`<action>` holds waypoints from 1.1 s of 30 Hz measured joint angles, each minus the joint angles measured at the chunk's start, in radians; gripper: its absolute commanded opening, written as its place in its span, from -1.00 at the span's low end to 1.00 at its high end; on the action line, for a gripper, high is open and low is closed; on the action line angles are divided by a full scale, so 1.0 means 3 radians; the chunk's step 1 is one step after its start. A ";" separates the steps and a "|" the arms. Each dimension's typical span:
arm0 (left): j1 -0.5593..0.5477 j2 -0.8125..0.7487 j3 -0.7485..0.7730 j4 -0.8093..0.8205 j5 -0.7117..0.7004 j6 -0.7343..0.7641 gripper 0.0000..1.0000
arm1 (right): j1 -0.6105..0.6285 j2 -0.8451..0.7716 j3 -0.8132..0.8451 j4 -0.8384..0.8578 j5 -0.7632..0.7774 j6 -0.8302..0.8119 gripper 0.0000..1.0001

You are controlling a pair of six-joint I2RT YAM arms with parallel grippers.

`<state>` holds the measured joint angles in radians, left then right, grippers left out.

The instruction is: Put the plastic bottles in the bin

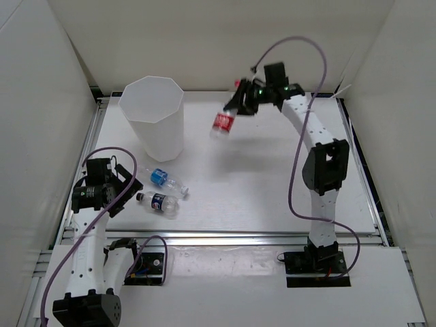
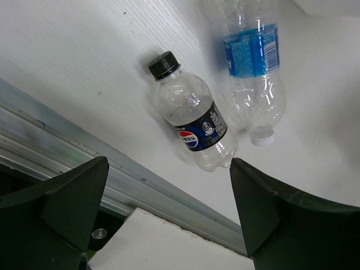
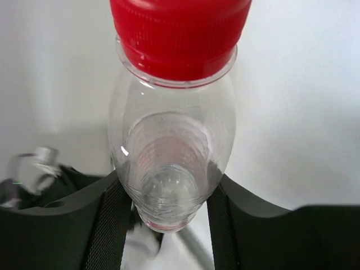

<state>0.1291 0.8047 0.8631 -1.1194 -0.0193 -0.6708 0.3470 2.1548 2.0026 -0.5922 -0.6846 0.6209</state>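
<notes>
Well, the right claw (image 1: 235, 109) is clamped on the red bottle (image 1: 223, 123) and holds it in the air over the far side of the table (image 1: 259, 184), around 12 o'clock in the top view. In the right wrist view its fingers (image 3: 107, 225) pinch the clear body low down, with the red cap pointing toward the camera.

The bin (image 1: 154, 117) stands upright at the bottle's 9 o'clock, apart from it. At the bin's 6 o'clock lie the blue bottle (image 1: 163, 178) and the dark bottle (image 1: 158, 203), side by side and close together, just inside the rail (image 1: 238, 240).

The left claw (image 1: 112, 185) hangs wide open at their 9 o'clock, gripping nothing. A purple cable (image 1: 294, 184) loops beside the right arm, and white walls (image 1: 218, 41) close in three sides.
</notes>
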 measured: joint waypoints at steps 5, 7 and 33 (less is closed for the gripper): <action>0.0000 -0.0167 0.0001 0.0031 0.0126 -0.0083 1.00 | 0.0033 -0.0163 0.1573 0.0609 0.0195 0.0188 -0.04; 0.0000 -0.0229 0.0027 0.0039 0.0228 -0.0094 1.00 | 0.0053 -0.0342 0.1677 0.0993 0.0248 0.0280 -0.04; 0.0024 0.0636 0.0773 -0.0033 0.0963 -0.0099 1.00 | 0.1171 0.0010 0.1863 0.1940 0.1291 -0.0861 1.00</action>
<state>0.1364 0.9955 1.0950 -1.1294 0.2695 -0.7006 0.6983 2.1578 2.5614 -0.0101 -0.2974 0.3626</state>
